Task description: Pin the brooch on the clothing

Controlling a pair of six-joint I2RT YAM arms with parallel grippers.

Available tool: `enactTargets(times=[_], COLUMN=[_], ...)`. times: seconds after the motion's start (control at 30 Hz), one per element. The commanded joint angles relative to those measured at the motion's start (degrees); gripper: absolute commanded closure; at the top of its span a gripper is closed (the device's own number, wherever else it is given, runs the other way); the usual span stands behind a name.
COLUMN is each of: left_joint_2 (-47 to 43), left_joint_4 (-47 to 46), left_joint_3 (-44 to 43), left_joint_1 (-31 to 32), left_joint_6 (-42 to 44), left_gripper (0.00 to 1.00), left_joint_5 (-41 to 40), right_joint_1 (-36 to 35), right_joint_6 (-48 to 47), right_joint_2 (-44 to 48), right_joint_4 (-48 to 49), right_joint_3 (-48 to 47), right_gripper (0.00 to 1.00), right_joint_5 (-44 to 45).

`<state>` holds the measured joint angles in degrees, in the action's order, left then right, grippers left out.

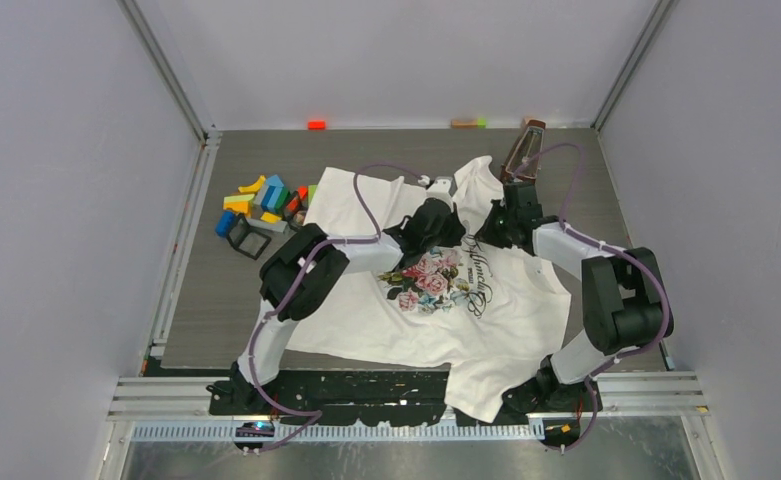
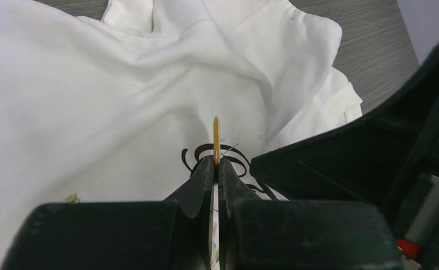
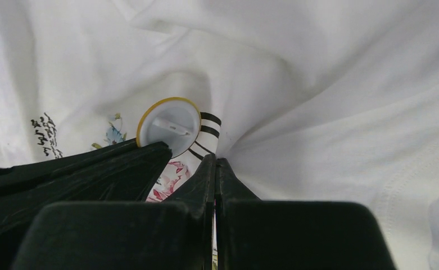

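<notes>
The clothing (image 1: 486, 320), a white T-shirt with a pink-rose print, lies spread over the table. Both grippers meet above its upper chest. My left gripper (image 2: 217, 160) is shut on the brooch (image 2: 216, 138), a thin yellow-rimmed disc seen edge-on, standing up from the fingertips over the dark lettering. In the right wrist view the brooch (image 3: 169, 126) shows its white back with the pin bar. My right gripper (image 3: 215, 160) is shut just right of it, and folds of the clothing (image 3: 318, 112) gather at its tips. From above, the left gripper (image 1: 456, 232) and right gripper (image 1: 486, 232) nearly touch.
A heap of coloured blocks (image 1: 261, 200) and a black square frame (image 1: 249, 240) lie left of the shirt. A brown upright object (image 1: 523, 150) stands at the back right. Small red (image 1: 316, 124) and green pieces sit by the back wall. A sleeve of the shirt hangs over the near edge.
</notes>
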<state>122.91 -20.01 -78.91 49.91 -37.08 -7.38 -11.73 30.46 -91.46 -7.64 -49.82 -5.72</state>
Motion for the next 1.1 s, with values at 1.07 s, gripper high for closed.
enactTargets(times=[1.07], left_joint_2=[1.01], left_joint_4=[-0.87], left_joint_3=[-2.45], left_joint_1=[1.51], left_joint_6=[0.17], left_gripper=[1.00], left_joint_5=[1.57], right_joint_1=[0.01], right_joint_6=[-5.83], right_joint_2=[-1.76], right_joint_4=[4.20], right_joint_3=[-1.15], right_gripper=[1.00], right_joint_5=[-8.83])
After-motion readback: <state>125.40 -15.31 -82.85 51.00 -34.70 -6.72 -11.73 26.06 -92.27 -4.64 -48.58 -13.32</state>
